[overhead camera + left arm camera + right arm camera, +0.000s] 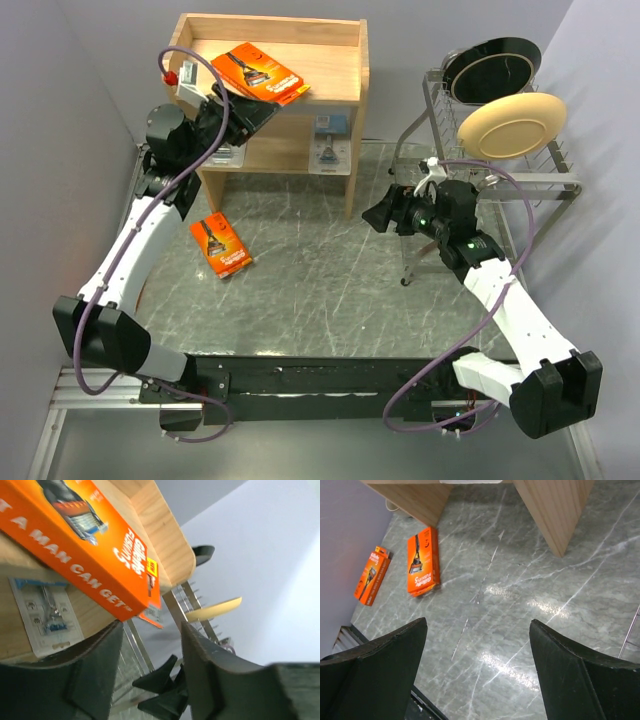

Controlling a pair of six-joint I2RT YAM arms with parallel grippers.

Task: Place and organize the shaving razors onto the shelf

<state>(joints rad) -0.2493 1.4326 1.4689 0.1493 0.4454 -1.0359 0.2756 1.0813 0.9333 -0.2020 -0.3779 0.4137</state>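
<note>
The wooden shelf (pixel 335 75) stands at the back left. Two orange razor packs lie skewed on its top tray, jutting over the front rim. My left gripper (pixel 250 112) (pixel 150 627) is open just below that overhanging corner, nothing between its fingers. A clear blister pack (pixel 45 612) rests against wood under the orange packs. Another blister pack (pixel 331 140) stands on the lower board. Two orange packs lie on the table, one (pixel 222 245) (pixel 422 560) in the open, one (pixel 371 575) nearer the left wall. My right gripper (pixel 378 213) (pixel 477 622) hovers open and empty over the table.
A wire dish rack (pixel 500 165) stands at the back right with a black plate (pixel 492 65) and a cream plate (pixel 512 125) (pixel 215 608). Grey walls close in on the left and right. The shelf's leg (pixel 555 515) stands ahead of the right gripper.
</note>
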